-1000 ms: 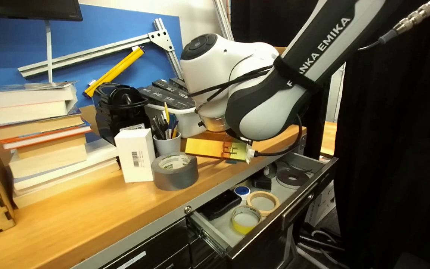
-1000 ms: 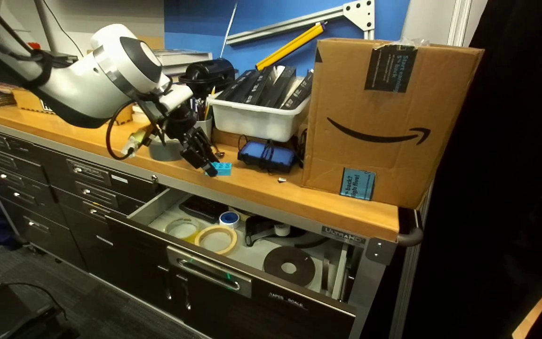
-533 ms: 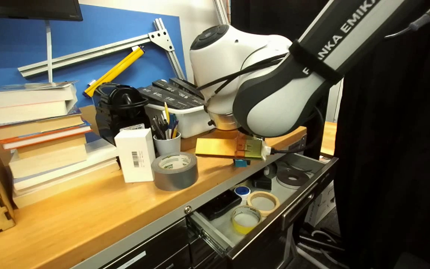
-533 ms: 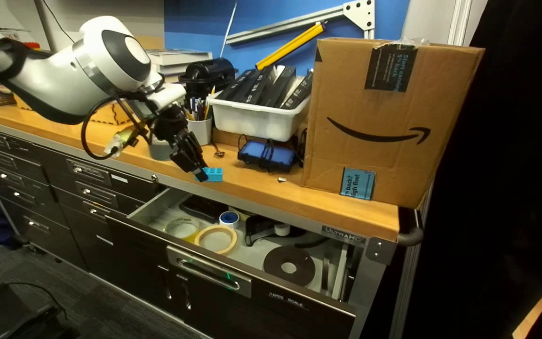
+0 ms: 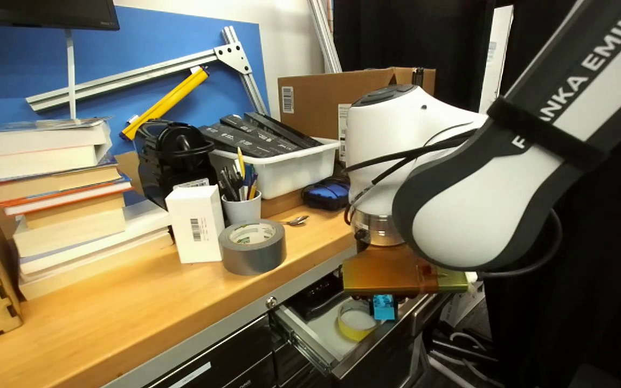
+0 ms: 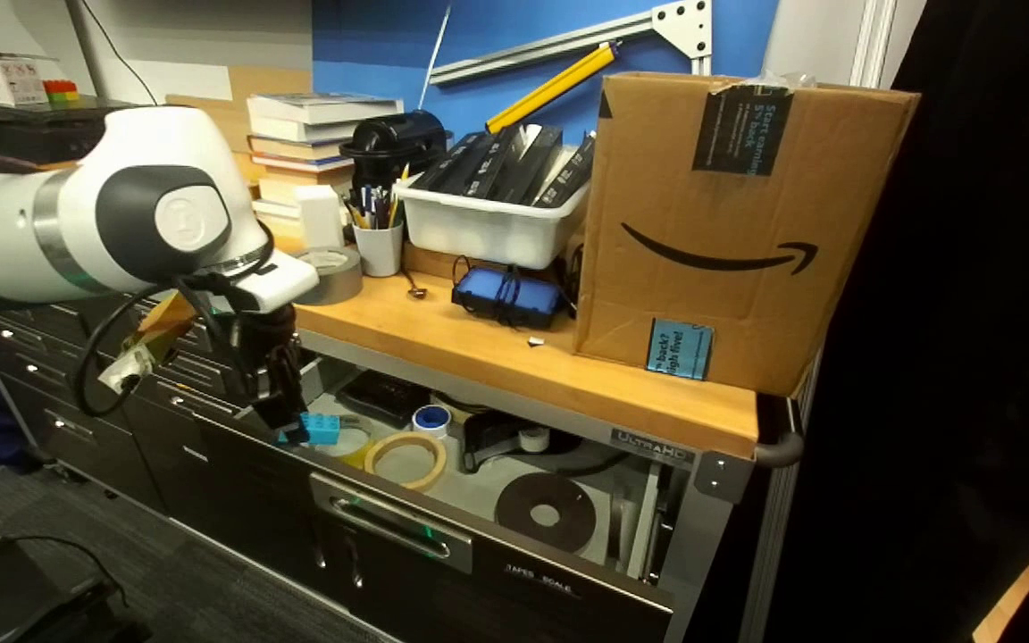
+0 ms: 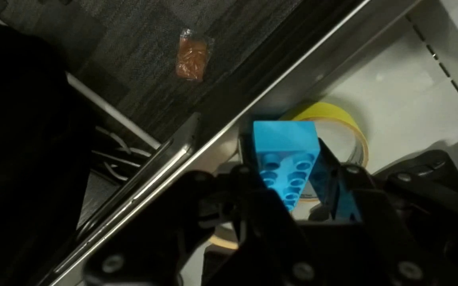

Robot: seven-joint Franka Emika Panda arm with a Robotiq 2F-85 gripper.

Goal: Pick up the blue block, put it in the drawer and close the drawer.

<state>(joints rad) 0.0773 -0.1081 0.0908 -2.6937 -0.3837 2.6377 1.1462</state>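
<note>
The small bright-blue block (image 7: 286,137) is between the fingers of my gripper (image 7: 282,153) in the wrist view, its studs toward the camera. The gripper is shut on it. In both exterior views the block (image 5: 384,307) (image 6: 322,429) is at the open drawer (image 6: 255,469), just inside its front panel, over or beside the yellow tape roll (image 5: 354,326). I cannot tell whether block or fingers touch the drawer or the roll. The drawer's pale grey floor (image 7: 396,91) shows in the wrist view. In an exterior view the arm's orange-covered part hides the fingers and much of the drawer.
The drawer also holds a tan tape roll (image 6: 405,462), a blue-white roll (image 6: 431,420), a brown roll (image 6: 514,527) and a black device (image 6: 380,396). On the bench stand the grey tape roll (image 5: 253,248), a dark blue flat object (image 6: 507,295) and a large cardboard box (image 6: 747,223).
My gripper has carried the blue block off the bench top, forward and down to the drawer's front. The drawer appears shifted slightly outward.
</note>
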